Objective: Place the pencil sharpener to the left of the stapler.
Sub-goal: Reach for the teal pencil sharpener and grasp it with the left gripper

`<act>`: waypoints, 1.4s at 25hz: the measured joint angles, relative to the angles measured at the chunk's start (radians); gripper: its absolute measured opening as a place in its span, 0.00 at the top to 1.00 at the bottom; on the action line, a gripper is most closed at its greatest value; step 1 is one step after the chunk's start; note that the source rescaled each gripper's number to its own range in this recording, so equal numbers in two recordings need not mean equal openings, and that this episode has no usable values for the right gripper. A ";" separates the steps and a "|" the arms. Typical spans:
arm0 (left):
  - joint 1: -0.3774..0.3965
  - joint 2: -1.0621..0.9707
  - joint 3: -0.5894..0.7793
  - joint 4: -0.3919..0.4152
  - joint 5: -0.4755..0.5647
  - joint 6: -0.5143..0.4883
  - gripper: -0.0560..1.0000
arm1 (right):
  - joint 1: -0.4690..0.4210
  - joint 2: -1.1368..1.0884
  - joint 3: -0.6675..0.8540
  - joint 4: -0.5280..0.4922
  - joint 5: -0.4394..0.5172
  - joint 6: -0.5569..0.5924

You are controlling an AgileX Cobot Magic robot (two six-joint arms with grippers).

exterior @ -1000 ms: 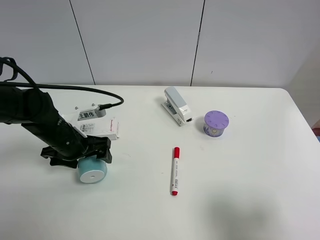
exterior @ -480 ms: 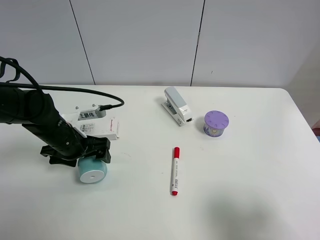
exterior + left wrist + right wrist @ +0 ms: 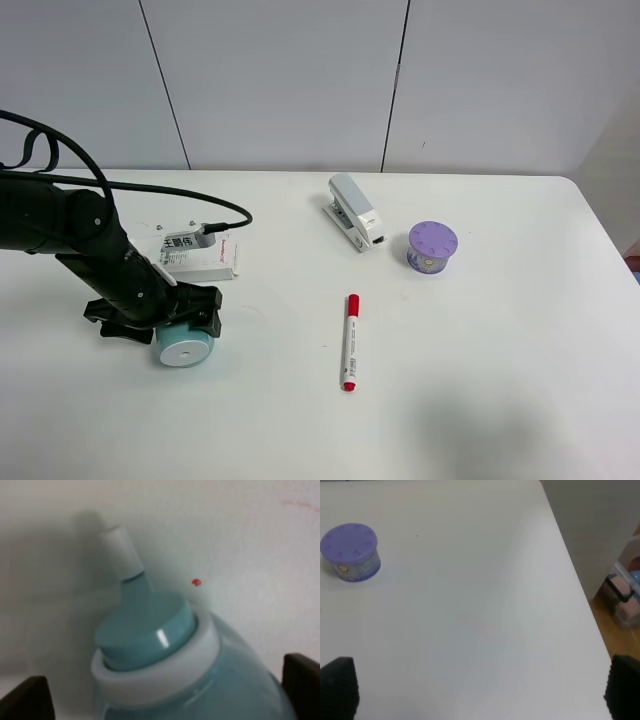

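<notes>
The teal pencil sharpener [image 3: 184,347] lies on its side at the front left of the table, its flat white round end facing the camera. My left gripper [image 3: 160,322] is down over it, open, with one finger on each side. In the left wrist view the pencil sharpener [image 3: 165,655] fills the space between the dark fingertips [image 3: 25,697], and a gap shows on one side. The white and grey stapler [image 3: 355,211] rests far off at the back centre. My right gripper [image 3: 480,690] is open over bare table and does not show in the exterior view.
A flat white box [image 3: 200,257] lies just behind the left gripper. A red marker [image 3: 350,341] lies at the table's centre front. A purple round tin [image 3: 432,246] stands to the right of the stapler. The table's right edge [image 3: 580,580] drops to the floor.
My left arm has sunk lower over the sharpener, covering more of the white box. The sharpener has stayed in place.
</notes>
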 joint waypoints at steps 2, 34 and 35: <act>0.000 0.000 0.000 0.000 -0.004 0.000 0.27 | 0.000 0.000 0.000 0.000 0.000 0.000; -0.017 0.000 0.000 -0.041 -0.002 -0.011 0.63 | 0.000 0.000 0.000 0.000 0.000 0.000; -0.017 0.000 0.000 -0.041 -0.002 -0.011 0.71 | 0.000 0.000 0.000 0.000 0.000 0.000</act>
